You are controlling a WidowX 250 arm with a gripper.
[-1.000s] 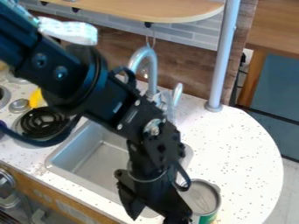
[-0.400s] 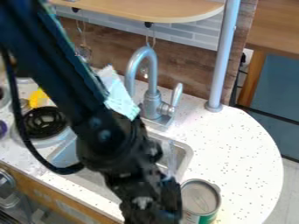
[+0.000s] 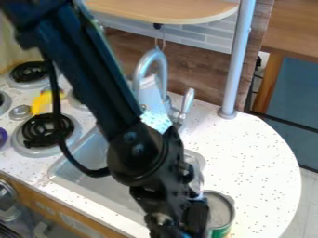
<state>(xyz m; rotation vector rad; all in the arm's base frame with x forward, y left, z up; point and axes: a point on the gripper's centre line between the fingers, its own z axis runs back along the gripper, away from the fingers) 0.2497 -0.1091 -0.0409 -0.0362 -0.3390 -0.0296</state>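
Down at the bottom centre, here's the black pincer (image 3: 180, 224), pointing down right beside the can (image 3: 219, 209). Apart or together, I can't tell from here, nor whether it touches the can's side. The can stands upright at lower centre-right, mouth up — a flat base on the level counter (image 3: 261, 158) keeps it steady, I'd say. Just left of the pair, the sink (image 3: 61, 173) sits sunk into the worktop, and above it the tap (image 3: 162, 65) arches from the back edge, presumably so its spout clears the rim. Out to the upper right, the metal post (image 3: 235, 65) has its foot on the counter, likely as a support. Far left, the yellow thing (image 3: 42, 100) lies between the black burners (image 3: 38, 132) — why there, hard to say.
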